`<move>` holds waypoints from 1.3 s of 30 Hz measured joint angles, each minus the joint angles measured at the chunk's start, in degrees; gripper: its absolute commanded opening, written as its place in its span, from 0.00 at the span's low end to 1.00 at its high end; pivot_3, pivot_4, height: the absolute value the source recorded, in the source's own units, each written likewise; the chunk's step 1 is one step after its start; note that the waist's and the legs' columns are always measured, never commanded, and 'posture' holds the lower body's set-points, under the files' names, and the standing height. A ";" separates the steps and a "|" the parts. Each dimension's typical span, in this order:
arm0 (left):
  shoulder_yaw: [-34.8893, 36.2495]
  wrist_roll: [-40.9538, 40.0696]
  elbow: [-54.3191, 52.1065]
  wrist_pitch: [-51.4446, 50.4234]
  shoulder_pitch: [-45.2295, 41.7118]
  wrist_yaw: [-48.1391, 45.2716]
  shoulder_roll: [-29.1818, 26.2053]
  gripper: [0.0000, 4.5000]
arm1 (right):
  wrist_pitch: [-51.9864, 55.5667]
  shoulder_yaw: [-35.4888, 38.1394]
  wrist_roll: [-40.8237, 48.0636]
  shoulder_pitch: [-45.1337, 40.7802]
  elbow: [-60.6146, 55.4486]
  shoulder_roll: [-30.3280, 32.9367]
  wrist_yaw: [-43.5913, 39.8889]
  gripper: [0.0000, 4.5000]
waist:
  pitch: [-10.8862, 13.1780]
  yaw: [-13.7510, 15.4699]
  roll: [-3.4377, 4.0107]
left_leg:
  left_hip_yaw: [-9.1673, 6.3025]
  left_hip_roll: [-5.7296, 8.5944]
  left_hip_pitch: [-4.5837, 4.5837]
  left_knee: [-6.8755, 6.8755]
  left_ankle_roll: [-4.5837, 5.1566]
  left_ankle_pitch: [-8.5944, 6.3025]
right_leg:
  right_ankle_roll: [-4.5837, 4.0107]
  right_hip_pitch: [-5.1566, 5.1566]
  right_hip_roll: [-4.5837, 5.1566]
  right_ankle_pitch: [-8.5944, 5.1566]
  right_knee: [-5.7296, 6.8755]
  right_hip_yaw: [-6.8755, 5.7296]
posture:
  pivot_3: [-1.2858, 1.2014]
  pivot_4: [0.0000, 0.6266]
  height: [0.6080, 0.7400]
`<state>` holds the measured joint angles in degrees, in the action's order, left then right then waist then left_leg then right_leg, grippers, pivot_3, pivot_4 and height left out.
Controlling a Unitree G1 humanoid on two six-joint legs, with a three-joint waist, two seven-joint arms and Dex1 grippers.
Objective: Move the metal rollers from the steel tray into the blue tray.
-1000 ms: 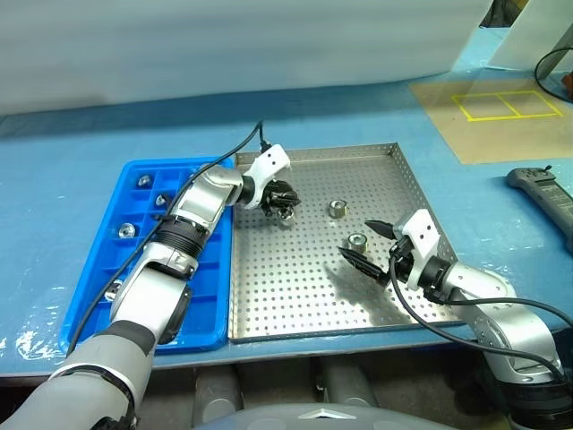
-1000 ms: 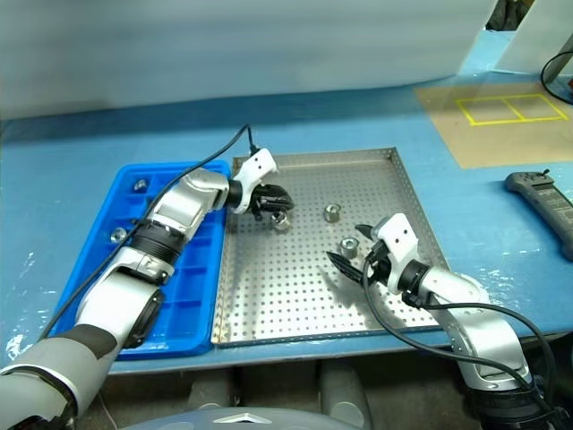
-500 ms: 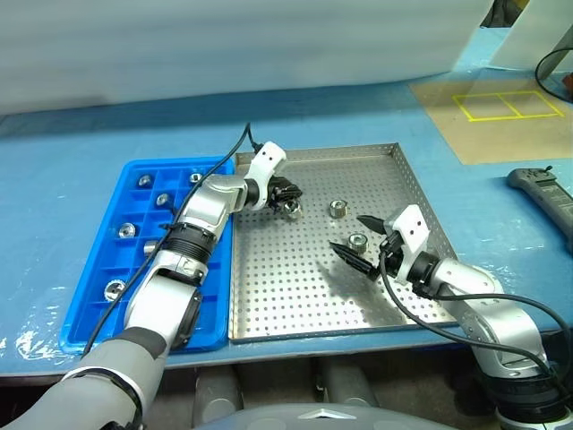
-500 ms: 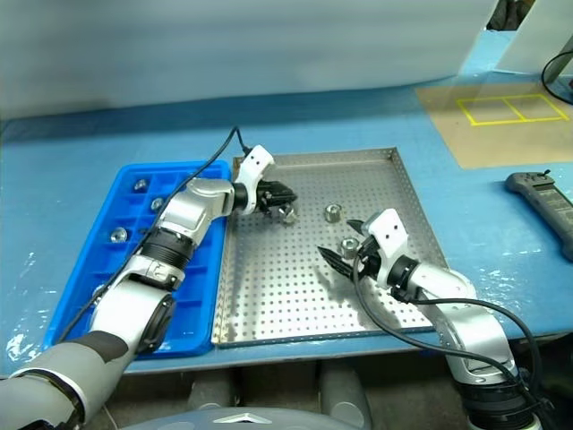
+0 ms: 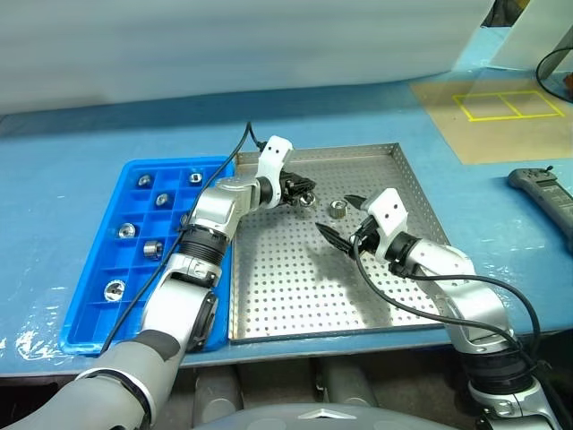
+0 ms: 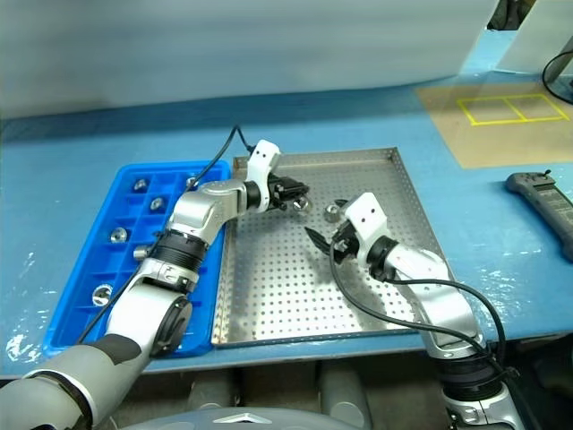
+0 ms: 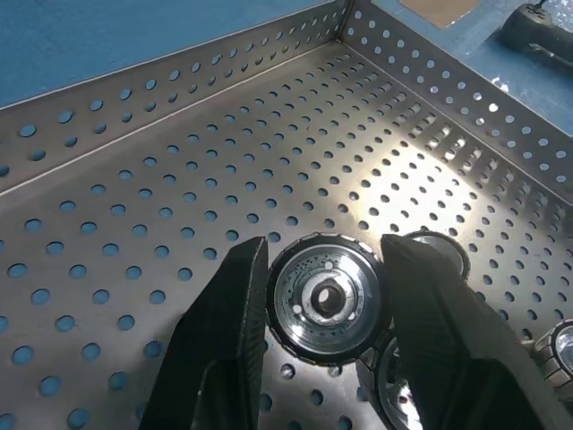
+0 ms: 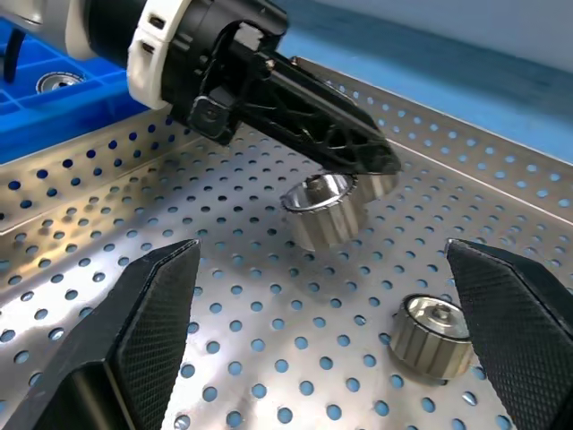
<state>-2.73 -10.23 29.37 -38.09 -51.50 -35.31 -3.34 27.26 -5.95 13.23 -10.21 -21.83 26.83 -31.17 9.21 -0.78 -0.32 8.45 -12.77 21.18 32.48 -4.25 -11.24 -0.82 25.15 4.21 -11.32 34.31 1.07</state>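
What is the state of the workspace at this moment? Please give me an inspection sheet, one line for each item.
Surface: blue table cover, wrinkled at its near left edge.
Job's things: steel tray holds loose metal rollers, one near the right gripper; blue tray holds several rollers in separate compartments.
Clutter: black handheld device on the table at far right.
Grippers: left gripper shut on a roller, lifted over the steel tray; right gripper open, holding nothing.
Cables: a black cable along each arm, left and right.
Surroundings: tan mat with yellow marking; white sheet behind.
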 measured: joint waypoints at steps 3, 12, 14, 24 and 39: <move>0.17 -0.69 -0.92 -0.69 0.28 1.13 0.72 0.36 | -0.56 -1.34 -1.72 -0.72 1.26 0.01 -0.01 1.00 | 0.00 0.00 0.00 | 0.00 0.00 -0.01 0.00 0.00 0.00 | 0.00 0.00 0.00 0.00 0.00 0.00 | 0.39 0.24 1.00; 0.34 -2.18 -2.50 -2.46 0.29 2.16 1.82 0.36 | -1.87 -3.32 -5.75 -4.86 6.72 -1.63 1.04 1.00 | 0.00 -0.03 0.00 | 0.00 0.00 0.00 0.01 0.00 0.00 | 0.03 0.00 0.00 0.03 0.00 0.01 | 0.40 0.24 1.00; 0.26 -2.42 -3.35 -2.72 0.36 2.15 2.12 0.36 | -2.23 -3.79 -6.62 -5.49 7.86 -1.85 1.20 1.00 | 0.00 -0.03 0.00 | 0.00 0.00 0.00 0.01 0.00 0.00 | 0.03 0.00 0.00 0.03 0.00 0.01 | 0.40 0.24 1.00; -0.06 -3.65 -5.65 -4.66 1.19 2.32 2.58 0.36 | -3.74 -3.84 -8.82 -7.94 11.74 -2.89 1.68 1.00 | 0.00 -0.05 -0.01 | 0.01 0.00 -0.03 0.03 0.01 0.00 | 0.03 0.00 0.00 0.03 0.03 0.02 | 0.40 0.24 1.00; -0.14 -3.95 -6.45 -5.04 1.95 3.40 3.00 0.36 | -4.91 -3.78 -8.93 -8.90 12.39 -4.25 0.94 0.37 | 0.00 -0.04 0.00 | 0.02 0.00 -0.03 0.03 0.02 0.00 | 0.03 0.00 0.00 0.04 0.03 0.02 | 0.40 0.24 1.00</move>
<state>-2.87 -14.17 22.93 -43.13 -49.55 -31.91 -0.34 22.35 -9.72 4.30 -19.11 -9.44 22.59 -30.23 9.21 -0.82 -0.33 8.47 -12.77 21.15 32.51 -4.23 -11.24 -0.80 25.15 4.21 -11.28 34.34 1.09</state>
